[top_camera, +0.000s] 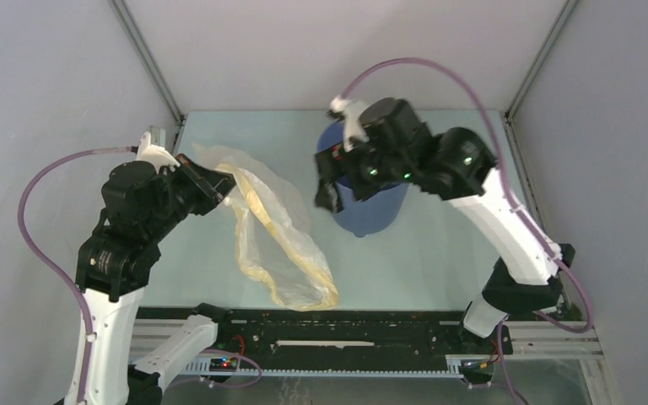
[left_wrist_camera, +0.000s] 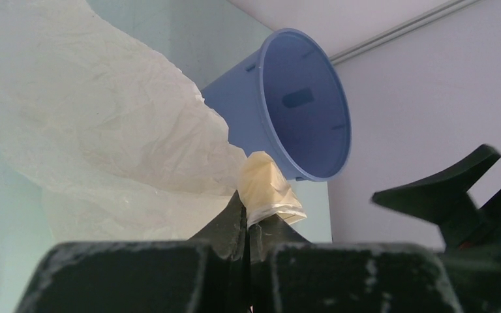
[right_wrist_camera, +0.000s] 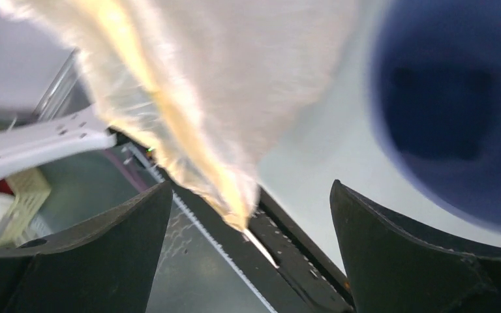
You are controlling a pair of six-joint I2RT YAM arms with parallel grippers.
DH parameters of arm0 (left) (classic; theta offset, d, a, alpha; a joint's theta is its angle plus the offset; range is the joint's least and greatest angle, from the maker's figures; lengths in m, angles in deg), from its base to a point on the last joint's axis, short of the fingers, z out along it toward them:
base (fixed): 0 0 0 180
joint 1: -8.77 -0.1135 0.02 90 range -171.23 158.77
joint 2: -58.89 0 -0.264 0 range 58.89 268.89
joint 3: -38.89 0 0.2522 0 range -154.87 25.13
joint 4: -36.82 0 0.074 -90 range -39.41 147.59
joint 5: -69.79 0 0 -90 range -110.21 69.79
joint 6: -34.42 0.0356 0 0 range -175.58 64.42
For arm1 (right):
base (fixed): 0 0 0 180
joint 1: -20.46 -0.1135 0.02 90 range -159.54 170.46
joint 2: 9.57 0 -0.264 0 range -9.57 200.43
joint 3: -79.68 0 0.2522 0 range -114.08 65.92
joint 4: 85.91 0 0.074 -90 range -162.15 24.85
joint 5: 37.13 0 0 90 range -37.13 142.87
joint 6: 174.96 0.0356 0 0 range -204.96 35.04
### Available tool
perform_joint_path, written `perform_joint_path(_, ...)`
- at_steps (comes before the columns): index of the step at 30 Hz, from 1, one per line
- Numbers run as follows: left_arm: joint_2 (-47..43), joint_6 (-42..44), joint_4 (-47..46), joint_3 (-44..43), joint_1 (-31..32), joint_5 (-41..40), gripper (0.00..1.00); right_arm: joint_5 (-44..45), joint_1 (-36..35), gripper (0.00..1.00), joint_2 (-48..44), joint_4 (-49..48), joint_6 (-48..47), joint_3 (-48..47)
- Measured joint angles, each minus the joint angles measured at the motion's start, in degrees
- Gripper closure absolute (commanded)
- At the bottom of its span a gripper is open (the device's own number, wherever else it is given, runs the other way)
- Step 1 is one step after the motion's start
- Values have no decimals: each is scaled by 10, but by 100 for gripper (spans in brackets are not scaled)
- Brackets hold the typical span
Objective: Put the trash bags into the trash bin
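Count: one trash bag (top_camera: 283,236), one trash bin (top_camera: 373,211), bin standing on tabletop (top_camera: 447,253). Left hand (top_camera: 222,182) clamped on bag's yellow rim. Right hand (top_camera: 329,190) fingers apart, above bin.

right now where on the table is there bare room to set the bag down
Bare table lies near right, between the bin and the right arm's base, and near left, between the left arm and the bag. The middle is crowded: the bag hangs from the left gripper, with the open right gripper beside the bin.
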Motion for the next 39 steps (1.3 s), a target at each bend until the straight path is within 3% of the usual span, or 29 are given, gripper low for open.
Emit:
perform_joint_path(7, 14, -21, -2, -16, -2, 15, 100, -75, -117, 0, 16, -172, -5, 121)
perform_joint_path(14, 22, -70, -24, -19, -22, 45, 100, -35, -161, 0, -12, -383, 3, 324)
perform_joint_path(23, 33, -118, -61, -18, -47, 96, 100, 37, -170, 1, -27, -452, 0, 352)
perform_joint_path(28, 40, -130, -80, -17, -55, 126, 100, 17, -135, 1, -59, -432, -13, 346)
perform_joint_path(35, 28, -124, -107, -17, -59, 165, 100, -122, 6, 0, -101, -430, -41, 346)
perform_joint_path(39, 17, -146, -127, -10, -61, 174, 100, -188, -2, 0, -86, -441, -31, 342)
